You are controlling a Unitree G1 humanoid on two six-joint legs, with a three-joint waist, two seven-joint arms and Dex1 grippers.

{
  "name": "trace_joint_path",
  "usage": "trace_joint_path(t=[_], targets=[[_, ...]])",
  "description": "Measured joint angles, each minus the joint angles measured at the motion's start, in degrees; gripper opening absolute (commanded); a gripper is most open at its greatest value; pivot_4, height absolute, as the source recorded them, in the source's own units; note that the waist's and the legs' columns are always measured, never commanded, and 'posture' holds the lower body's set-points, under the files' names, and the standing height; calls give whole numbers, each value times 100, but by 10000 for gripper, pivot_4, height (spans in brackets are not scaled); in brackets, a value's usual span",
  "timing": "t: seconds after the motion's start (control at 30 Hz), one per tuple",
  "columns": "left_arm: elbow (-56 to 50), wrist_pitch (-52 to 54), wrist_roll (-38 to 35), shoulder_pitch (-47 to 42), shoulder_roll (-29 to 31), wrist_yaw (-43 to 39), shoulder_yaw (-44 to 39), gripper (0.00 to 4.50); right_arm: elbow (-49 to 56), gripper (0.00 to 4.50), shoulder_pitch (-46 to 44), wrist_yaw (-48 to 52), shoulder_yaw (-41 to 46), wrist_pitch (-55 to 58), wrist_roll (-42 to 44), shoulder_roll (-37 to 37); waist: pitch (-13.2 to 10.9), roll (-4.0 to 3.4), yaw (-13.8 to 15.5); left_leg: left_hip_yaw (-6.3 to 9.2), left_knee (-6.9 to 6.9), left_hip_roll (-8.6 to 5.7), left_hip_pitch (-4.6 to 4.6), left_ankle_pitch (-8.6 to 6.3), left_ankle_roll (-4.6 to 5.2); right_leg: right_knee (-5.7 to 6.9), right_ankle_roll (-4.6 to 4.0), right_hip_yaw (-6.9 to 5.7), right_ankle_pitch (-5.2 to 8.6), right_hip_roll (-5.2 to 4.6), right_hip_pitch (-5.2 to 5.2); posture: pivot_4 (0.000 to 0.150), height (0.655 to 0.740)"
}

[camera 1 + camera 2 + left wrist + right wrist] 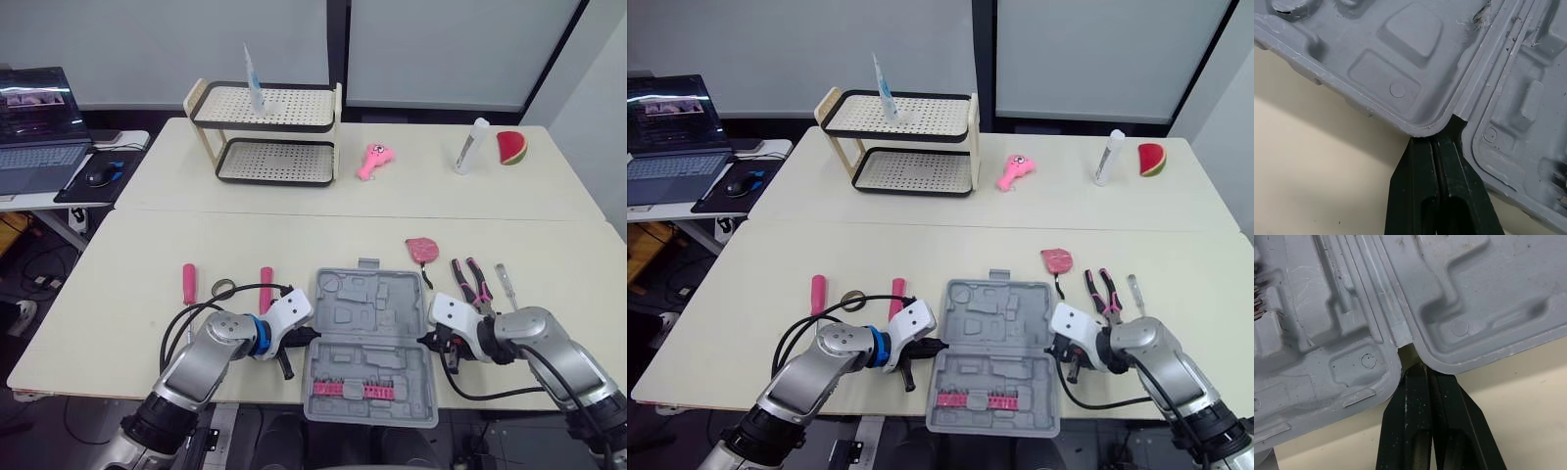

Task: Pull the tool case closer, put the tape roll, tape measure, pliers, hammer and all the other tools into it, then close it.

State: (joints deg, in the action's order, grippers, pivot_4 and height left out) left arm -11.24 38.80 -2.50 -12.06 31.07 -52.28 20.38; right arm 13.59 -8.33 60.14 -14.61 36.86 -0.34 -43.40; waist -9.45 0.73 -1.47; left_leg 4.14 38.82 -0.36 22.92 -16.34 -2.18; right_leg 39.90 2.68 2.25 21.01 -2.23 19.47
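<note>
The grey tool case [372, 323] lies open and flat at the table's front edge, with a row of pink bits [353, 390] in its near half. My left gripper [1435, 139] is shut, its tips in the hinge notch on the case's left side. My right gripper [1422, 369] is shut too, with its tips in the notch on the right side. Left of the case lie a pink screwdriver [188, 283], a tape roll [223, 288] and a pink-handled tool [265, 289] partly under my left wrist. To the right lie the pink tape measure [422, 249], pliers [471, 282] and a silver tool [506, 284].
On the far table stand a two-tier rack [265, 132], a pink toy [372, 162], a white tube [471, 145] and a watermelon slice [510, 147]. A laptop [34, 127] and mouse [100, 176] sit on a side desk at the far left.
</note>
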Motion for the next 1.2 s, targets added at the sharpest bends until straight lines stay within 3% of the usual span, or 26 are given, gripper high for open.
trace_joint_path(t=[1.2], targets=[[-248, 66, -197, 121, 303, -100, 177, 0, 247, 105, 228, -83, -29, 118, 193, -172, 0, 0, -2, 8, -1, 0, -5, 0, 0, -6, 0, -6, 0, 1, -13, 1500, 7290]])
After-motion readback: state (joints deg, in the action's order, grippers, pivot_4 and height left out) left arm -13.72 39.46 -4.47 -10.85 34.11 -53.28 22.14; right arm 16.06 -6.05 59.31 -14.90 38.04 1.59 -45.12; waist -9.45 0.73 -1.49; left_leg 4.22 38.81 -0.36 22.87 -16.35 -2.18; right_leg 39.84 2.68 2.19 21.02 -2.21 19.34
